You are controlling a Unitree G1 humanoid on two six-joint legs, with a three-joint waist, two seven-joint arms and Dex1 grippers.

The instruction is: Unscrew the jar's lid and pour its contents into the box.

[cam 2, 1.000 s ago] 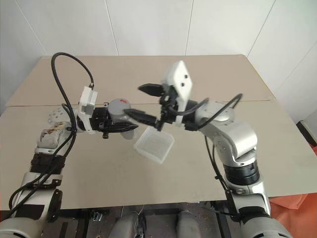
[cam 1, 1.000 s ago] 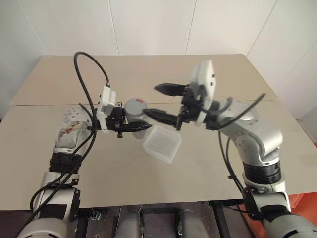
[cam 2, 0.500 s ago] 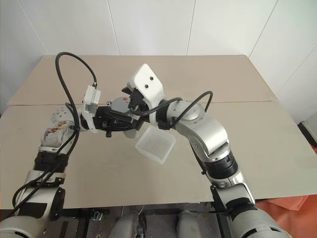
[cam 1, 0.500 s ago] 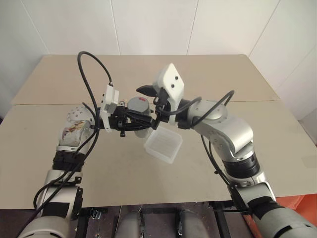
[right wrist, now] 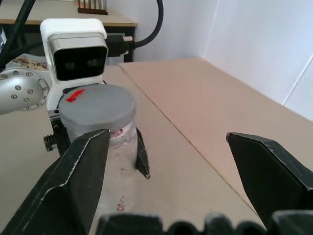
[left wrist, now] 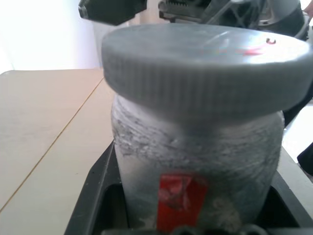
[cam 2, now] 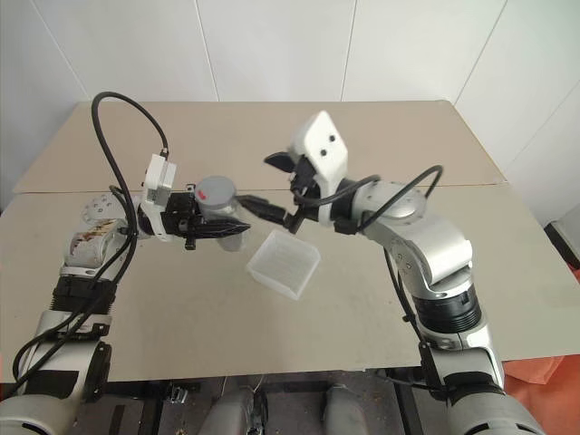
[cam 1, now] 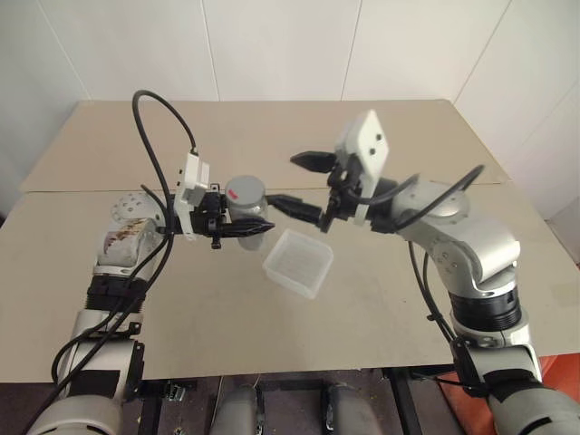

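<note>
Left pincer [cam 1: 243, 231] pinches the jar [cam 1: 246, 205] upright above the bench [cam 1: 362, 299], lid [cam 1: 245, 189] on; right pincer [cam 1: 304, 186] spread just right of it; box [cam 1: 297, 263] below.

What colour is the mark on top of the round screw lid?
Red, on the silver-grey lid of the jar; clearest in the right wrist view.

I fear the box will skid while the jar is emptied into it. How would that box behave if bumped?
The box looks thin, translucent and empty, so probably light and easily pushed across the smooth table. It is shallow and wide, so it should slide rather than tip.
</note>
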